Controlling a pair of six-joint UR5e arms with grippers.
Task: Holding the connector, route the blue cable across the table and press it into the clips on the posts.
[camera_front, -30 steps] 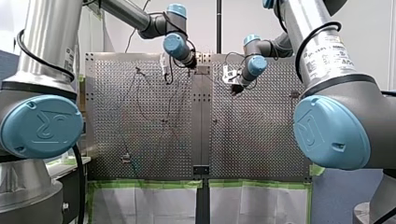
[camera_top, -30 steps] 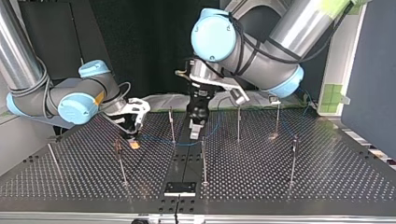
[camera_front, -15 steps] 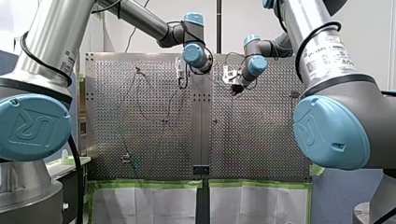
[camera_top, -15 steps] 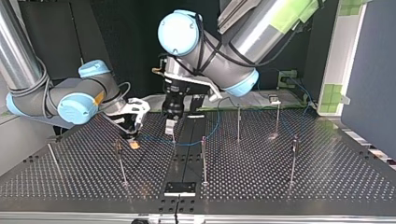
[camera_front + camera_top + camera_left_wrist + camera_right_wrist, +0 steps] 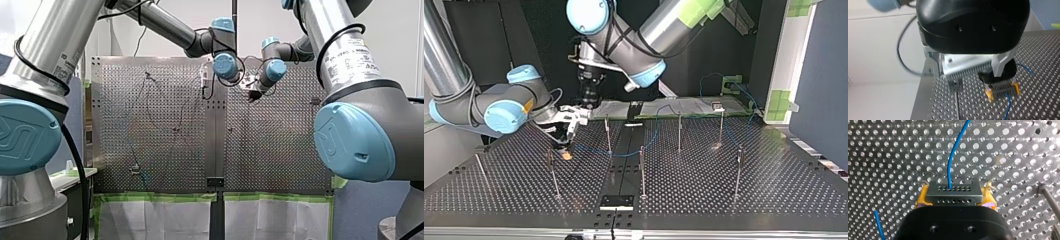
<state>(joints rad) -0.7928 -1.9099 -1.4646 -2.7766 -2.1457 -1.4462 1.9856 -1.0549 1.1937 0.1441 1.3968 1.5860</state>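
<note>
A dark connector [image 5: 953,192] with rows of small holes sits between the yellow pads [image 5: 921,198] of my right gripper [image 5: 955,196], which is shut on it just above the perforated plate. The blue cable [image 5: 954,152] leaves the connector's face and runs ahead over the plate. In the top view my right gripper [image 5: 566,150] is low at the left, and the cable [image 5: 624,154] sags past the middle posts. My black left gripper [image 5: 589,102] hangs above and just behind it, holding nothing. The left wrist view looks down on the connector [image 5: 1001,89] and its cable [image 5: 1008,107].
Thin upright posts stand across the plate: one [image 5: 552,172] close beside my right gripper, others near the middle [image 5: 607,132] [image 5: 642,170] and at the top view's right [image 5: 738,170]. A post [image 5: 1048,195] leans beside the connector. A black bracket [image 5: 616,201] sits at the near edge.
My left arm has swung from the table's middle towards the top view's left and sunk a little, ending above my right gripper. My right arm and the connector have stayed put.
</note>
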